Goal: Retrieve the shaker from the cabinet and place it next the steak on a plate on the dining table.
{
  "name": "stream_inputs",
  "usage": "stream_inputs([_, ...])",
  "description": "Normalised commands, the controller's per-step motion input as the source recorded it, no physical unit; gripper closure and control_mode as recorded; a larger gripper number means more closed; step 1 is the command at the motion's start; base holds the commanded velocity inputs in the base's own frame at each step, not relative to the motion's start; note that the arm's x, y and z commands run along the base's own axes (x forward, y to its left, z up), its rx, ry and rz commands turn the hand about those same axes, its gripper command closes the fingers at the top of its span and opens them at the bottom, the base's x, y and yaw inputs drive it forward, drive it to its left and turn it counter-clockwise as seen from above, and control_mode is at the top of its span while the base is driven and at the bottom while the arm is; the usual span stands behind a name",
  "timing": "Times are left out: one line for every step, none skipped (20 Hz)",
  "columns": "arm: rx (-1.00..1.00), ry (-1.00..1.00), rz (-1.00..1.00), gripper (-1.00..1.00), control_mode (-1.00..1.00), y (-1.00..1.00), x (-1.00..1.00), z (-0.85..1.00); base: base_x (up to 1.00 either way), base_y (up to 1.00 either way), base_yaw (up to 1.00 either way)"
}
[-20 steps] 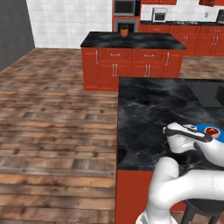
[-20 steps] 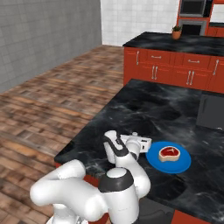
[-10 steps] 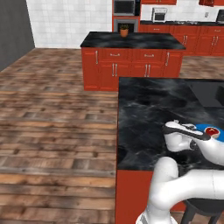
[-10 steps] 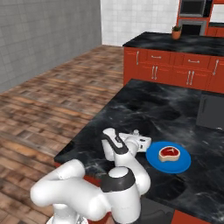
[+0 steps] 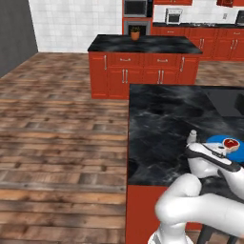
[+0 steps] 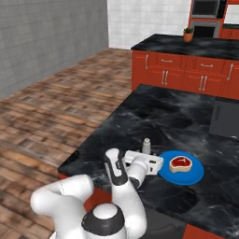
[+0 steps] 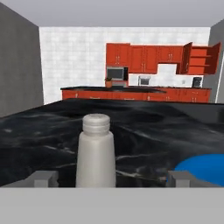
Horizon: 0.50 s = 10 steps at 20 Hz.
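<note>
The shaker (image 7: 96, 151) stood upright on the dining table (image 6: 154, 116), just beside the plate (image 6: 186, 173). It looked small, light and hard; its straight sides suited gripping. The claw (image 7: 111, 178) was wide around it.

The shaker (image 6: 146, 145) stands on the dining table (image 6: 186, 112), just left of the plate (image 6: 180, 167) holding the steak (image 6: 180, 163).
</note>
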Motion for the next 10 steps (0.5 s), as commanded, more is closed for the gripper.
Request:
stream_inputs([0.0, -0.03, 0.0, -1.0, -1.0, -0.02, -0.79, 0.75, 0.0, 0.0, 0.0])
stream_inputs([0.0, -0.07, 0.0, -1.0, -1.0, 0.0, -0.82, 0.94, 0.0, 0.0, 0.0])
stream_inputs([0.0, -0.08, 0.01, -1.0, -1.0, 0.0, -0.82, 1.0, 0.0, 0.0, 0.0])
stream_inputs([-0.03, -0.07, 0.03, -1.0, -1.0, 0.0, -0.84, 1.0, 0.0, 0.0, 0.0])
stream_inputs([-0.05, -0.07, 0.05, -1.0, -1.0, 0.0, -0.91, 1.0, 0.0, 0.0, 0.0])
stream_inputs([-0.07, -0.07, 0.06, -1.0, -1.0, 0.0, -0.91, 1.0, 0.0, 0.0, 0.0])
stream_inputs([-0.08, -0.05, 0.07, -1.0, -1.0, 0.0, -0.92, 1.0, 0.0, 0.0, 0.0])
stream_inputs([-0.09, -0.01, 0.07, -1.0, -1.0, 0.0, -0.91, 1.0, 0.0, 0.0, 0.0])
stream_inputs([-0.09, 0.0, 0.06, -1.0, -1.0, 0.0, -0.92, 1.0, 0.0, 0.0, 0.0])
stream_inputs([-0.09, 0.0, 0.06, -1.0, -1.0, 0.0, -0.94, 1.0, 0.0, 0.0, 0.0])
